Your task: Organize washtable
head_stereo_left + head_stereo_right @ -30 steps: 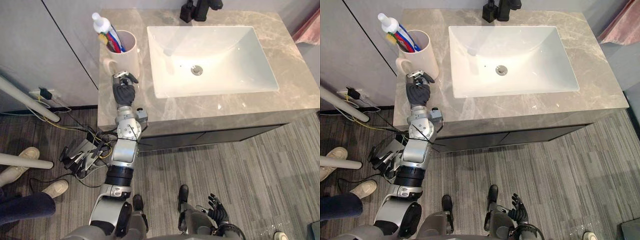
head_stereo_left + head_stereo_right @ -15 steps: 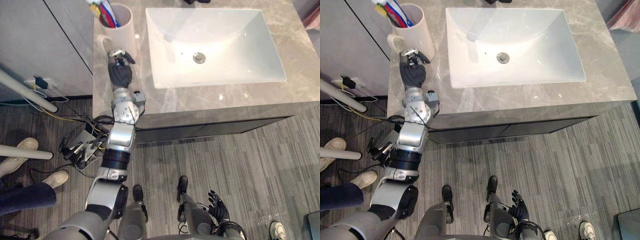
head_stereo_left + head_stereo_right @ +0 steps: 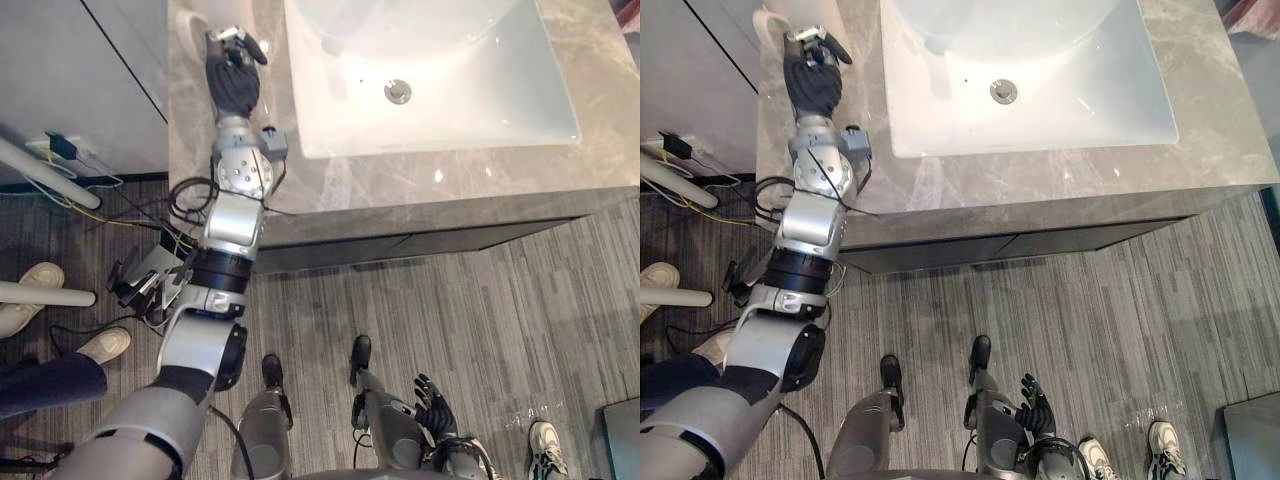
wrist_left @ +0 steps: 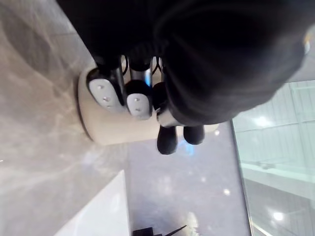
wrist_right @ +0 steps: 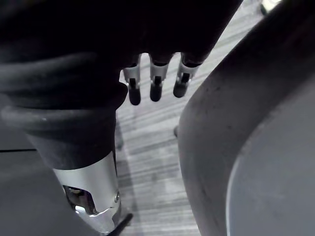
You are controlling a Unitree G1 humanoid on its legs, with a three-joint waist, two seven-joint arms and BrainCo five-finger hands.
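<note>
Left hand (image 3: 232, 75) at counter (image 3: 400, 185) far-left corner, fingers curled nearly shut, empty, beside mug (image 4: 110, 130): pushing it back. Right hand (image 3: 432, 405) hangs slack, empty.

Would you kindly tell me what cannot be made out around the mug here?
Mug: cut by the top edge in both eye views; in the wrist view its rim is hidden behind the left hand, so contents unknown.
Sink: far side cut off in eye views.

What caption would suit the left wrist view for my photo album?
Left hand, fingers curled nearly shut, facing a cream mug on the grey marble counter beside the white sink.
</note>
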